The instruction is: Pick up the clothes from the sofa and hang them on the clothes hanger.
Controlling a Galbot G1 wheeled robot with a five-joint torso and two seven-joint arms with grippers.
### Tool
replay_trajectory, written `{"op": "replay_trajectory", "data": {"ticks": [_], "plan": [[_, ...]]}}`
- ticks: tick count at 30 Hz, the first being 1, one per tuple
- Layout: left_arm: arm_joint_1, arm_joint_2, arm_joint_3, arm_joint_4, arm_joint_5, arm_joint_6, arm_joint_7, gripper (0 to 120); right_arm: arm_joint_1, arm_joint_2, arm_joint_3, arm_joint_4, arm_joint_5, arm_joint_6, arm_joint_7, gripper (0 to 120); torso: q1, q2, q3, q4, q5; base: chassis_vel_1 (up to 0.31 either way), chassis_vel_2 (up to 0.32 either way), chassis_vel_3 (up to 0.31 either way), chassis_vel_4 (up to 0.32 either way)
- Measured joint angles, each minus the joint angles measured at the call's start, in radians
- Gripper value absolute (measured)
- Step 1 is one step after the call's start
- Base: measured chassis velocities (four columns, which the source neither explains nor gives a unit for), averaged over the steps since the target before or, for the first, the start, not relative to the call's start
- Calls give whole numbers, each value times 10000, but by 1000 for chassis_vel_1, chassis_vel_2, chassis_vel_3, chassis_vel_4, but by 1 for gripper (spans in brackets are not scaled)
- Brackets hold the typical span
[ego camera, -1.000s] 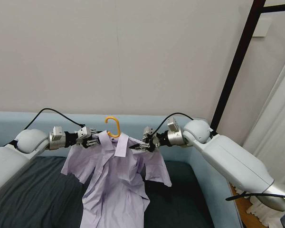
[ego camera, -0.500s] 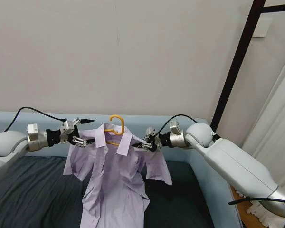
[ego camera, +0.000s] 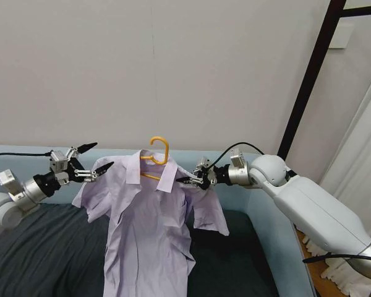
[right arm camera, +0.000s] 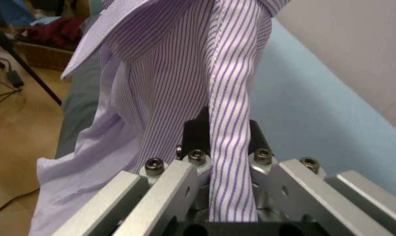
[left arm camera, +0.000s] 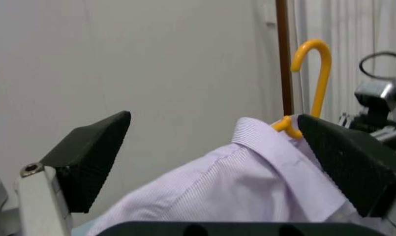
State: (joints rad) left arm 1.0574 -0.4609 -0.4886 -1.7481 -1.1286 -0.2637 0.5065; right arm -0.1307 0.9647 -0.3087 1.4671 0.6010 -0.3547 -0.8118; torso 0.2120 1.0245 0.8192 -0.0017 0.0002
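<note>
Sofa [ego camera: 37,260] lies below shirt [ego camera: 149,235], which hangs w/ yellow hanger [ego camera: 161,150] in its collar. Right claw [ego camera: 189,181] pinches shirt's shoulder fabric. Left claw [ego camera: 101,155] is spread wide, just beside shirt's other shoulder.

A pale lilac striped shirt [ego camera: 148,229] is hanging on a yellow hanger [ego camera: 160,150], collar up, in the air above the sofa [ego camera: 37,253]. Its short sleeves are drooping left and right, and its body is hanging straight down. The right tool [ego camera: 187,181] is pinching the shirt's right shoulder.
</note>
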Motion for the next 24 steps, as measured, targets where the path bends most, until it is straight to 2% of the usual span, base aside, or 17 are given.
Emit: {"op": "replay_trajectory", "data": {"ticks": [2,3,5,6,7,10,12,16,22,24], "plan": [[812,-578,-234,-765,518,14,-1102,100,71,-6,37,-39,56,-24,76,1,0,0,0,4,-2,0,0,0,0],[812,-578,-234,-765,518,14,-1102,100,71,-6,37,-39,56,-24,76,1,0,0,0,4,-2,0,0,0,0],[1204,-1217,-57,-1372,1512,65,-2573,100,131,-77,80,-48,138,-60,113,1,-1,1,0,7,-5,0,0,0,0],[1371,-1595,118,-1701,2149,198,-3445,100,203,-121,90,-69,167,-85,119,1,-1,0,0,0,-3,0,0,0,0],[1371,-1595,118,-1701,2149,198,-3445,100,203,-121,90,-69,167,-85,119,1,-1,0,0,0,-3,0,0,0,0],[1600,-2298,500,-2177,3811,576,-4669,100,408,-137,60,-188,189,-139,129,1,0,0,0,-1,0,0,0,0,0],[1618,-2441,581,-2219,4224,630,-4854,100,454,-135,41,-213,196,-159,131,1,0,0,1,-1,0,0,0,0,0],[1690,-3155,868,-2269,6288,913,-5637,100,806,-139,-112,-400,281,-222,153,1,0,0,1,2,-1,0,0,0,0],[1551,-3741,983,-2221,7473,1065,-6366,100,1305,-33,-248,-669,432,-305,162,1,0,0,1,-2,-1,0,0,0,0],[1341,-4144,1096,-2274,8004,1247,-6871,100,1724,127,-441,-822,616,-399,191,1,0,-1,2,5,-2,0,0,0,0]]}}
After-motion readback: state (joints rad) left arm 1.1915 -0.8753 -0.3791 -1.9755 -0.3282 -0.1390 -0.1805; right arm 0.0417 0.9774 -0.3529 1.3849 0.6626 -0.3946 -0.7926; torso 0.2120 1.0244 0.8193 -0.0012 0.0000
